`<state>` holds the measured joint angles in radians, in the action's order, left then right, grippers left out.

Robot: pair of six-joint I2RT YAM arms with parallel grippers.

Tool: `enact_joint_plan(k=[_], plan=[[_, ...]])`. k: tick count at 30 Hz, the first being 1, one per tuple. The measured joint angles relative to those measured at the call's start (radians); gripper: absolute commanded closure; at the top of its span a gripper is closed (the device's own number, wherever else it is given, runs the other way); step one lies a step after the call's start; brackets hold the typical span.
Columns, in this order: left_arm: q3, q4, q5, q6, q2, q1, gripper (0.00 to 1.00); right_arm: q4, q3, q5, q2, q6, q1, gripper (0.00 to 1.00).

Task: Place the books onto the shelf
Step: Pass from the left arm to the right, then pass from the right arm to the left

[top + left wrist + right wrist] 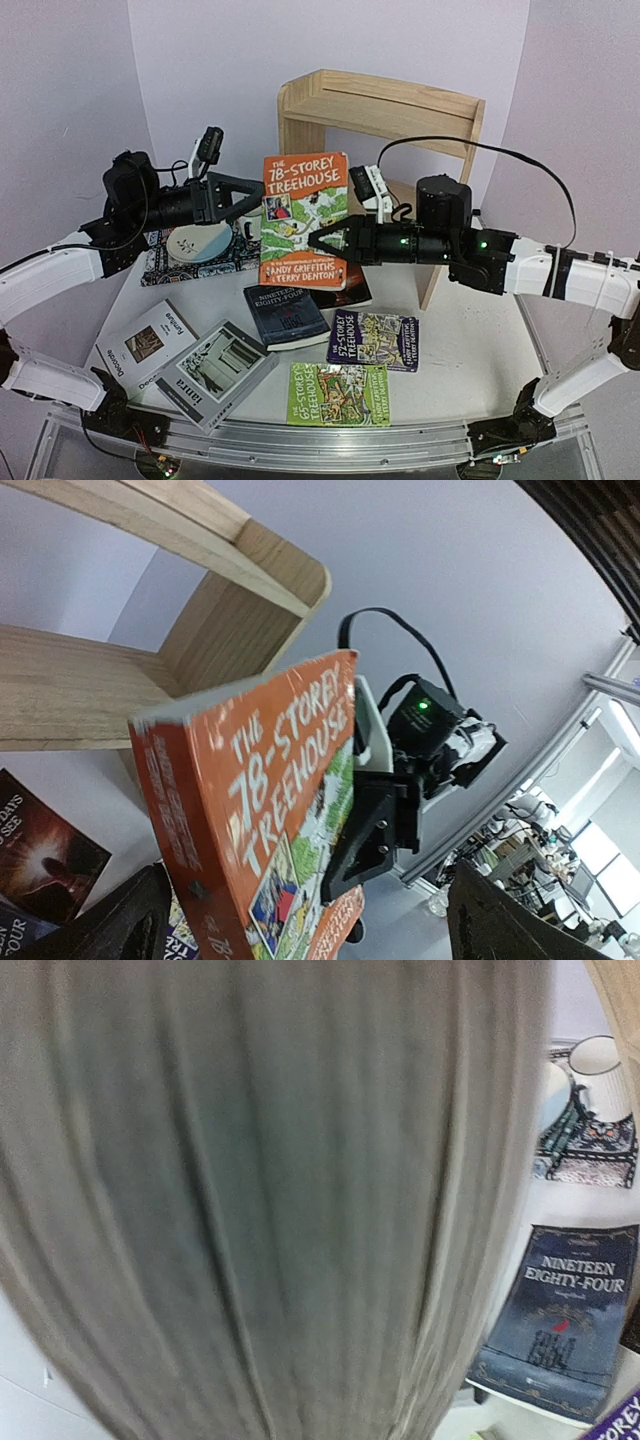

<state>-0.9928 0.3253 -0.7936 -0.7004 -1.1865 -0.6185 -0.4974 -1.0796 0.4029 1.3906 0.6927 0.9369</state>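
Orange Treehouse book [303,215] upright over the worktop's [460,340] middle, before the shelf [400,105] — clamped at its lower right edge by the right tool [318,242]; left tool [250,200] spread apart at the spine. Risk: pivoting or slipping from a one-edge grip — likely onto the dark blue book [287,315] beneath.

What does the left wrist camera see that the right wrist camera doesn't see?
Only the left wrist view: the orange cover of 78-Storey Treehouse, the right gripper clamped on its edge, and the open left gripper. Only the right wrist view: the patterned placemat and white mug. Both: Nineteen Eighty-Four lying flat; the held book, just a blurry grey striped surface in the right wrist view, probably its pages; maybe the pine shelf, a tan sliver there.
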Motion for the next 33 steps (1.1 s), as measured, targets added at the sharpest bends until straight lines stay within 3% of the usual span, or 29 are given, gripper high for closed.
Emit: enact_joint_plan(k=[8, 21, 23, 26, 33], plan=[[-0.042, -0.194, 0.009, 0.19, -0.072, 0.003, 0.05, 0.261, -0.028, 0.004, -0.005, -0.186, -0.001, 0.94], [-0.041, -0.228, -0.055, 0.25, -0.088, 0.003, 0.01, 0.313, -0.039, -0.042, -0.05, -0.281, -0.001, 0.94], [-0.041, -0.227, -0.074, 0.255, -0.087, 0.003, 0.06, 0.31, -0.052, -0.04, -0.05, -0.282, -0.001, 0.94], [-0.041, -0.218, -0.092, 0.256, -0.082, 0.003, 0.21, 0.302, -0.078, -0.031, -0.05, -0.281, -0.001, 0.94], [-0.041, -0.202, -0.119, 0.254, -0.075, 0.003, 0.31, 0.229, -0.116, -0.011, -0.035, -0.269, -0.001, 0.95]])
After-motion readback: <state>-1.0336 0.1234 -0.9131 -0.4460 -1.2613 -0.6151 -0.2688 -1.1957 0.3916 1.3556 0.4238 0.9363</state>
